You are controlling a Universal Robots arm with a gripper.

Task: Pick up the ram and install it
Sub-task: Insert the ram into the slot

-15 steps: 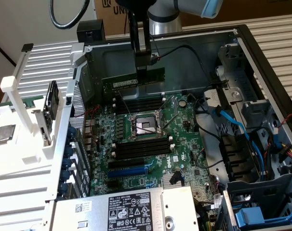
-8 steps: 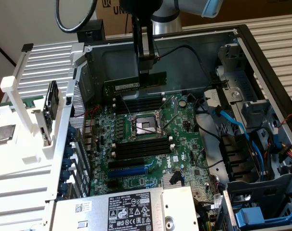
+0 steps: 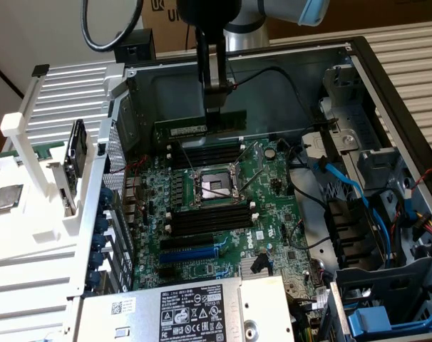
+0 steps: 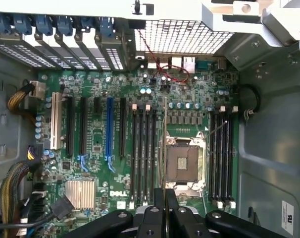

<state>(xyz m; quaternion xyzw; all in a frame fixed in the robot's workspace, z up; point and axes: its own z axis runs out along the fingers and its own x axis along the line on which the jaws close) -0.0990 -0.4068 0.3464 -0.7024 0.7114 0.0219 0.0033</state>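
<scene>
Jaws closed on the ram (image 3: 196,128), a long thin flat dark green memory stick. My black two-finger gripper (image 3: 214,107) pinches its upper edge, a bit off-centre toward the exterior view's right. Stick is level, long side horizontal, with a small whitish label (image 3: 187,130) and dark chips on the face.

In the wrist view my gripper (image 4: 165,201) holds the ram (image 4: 165,148) edge-on. It is a thin line running along the side of the square silver CPU socket (image 4: 182,161), between it and one bank of long black memory slots with white end clips (image 4: 142,153). Height over the board: cannot tell. Not seated in any slot.

It hangs inside the open grey metal computer case (image 3: 166,92). In the case:
- green motherboard (image 3: 269,214) with CPU socket (image 3: 214,187)
- slot banks on both sides of the socket (image 3: 205,151)
- long blue slot (image 3: 194,251)
- silver finned heatsink (image 4: 80,193)
- blue and black cables (image 3: 344,185)
- grey labelled power-supply box (image 3: 180,313)

White plastic rack (image 3: 38,242) stands outside the case on the exterior view's left. It holds a square silver chip (image 3: 6,197) and an upright card (image 3: 77,153).
</scene>
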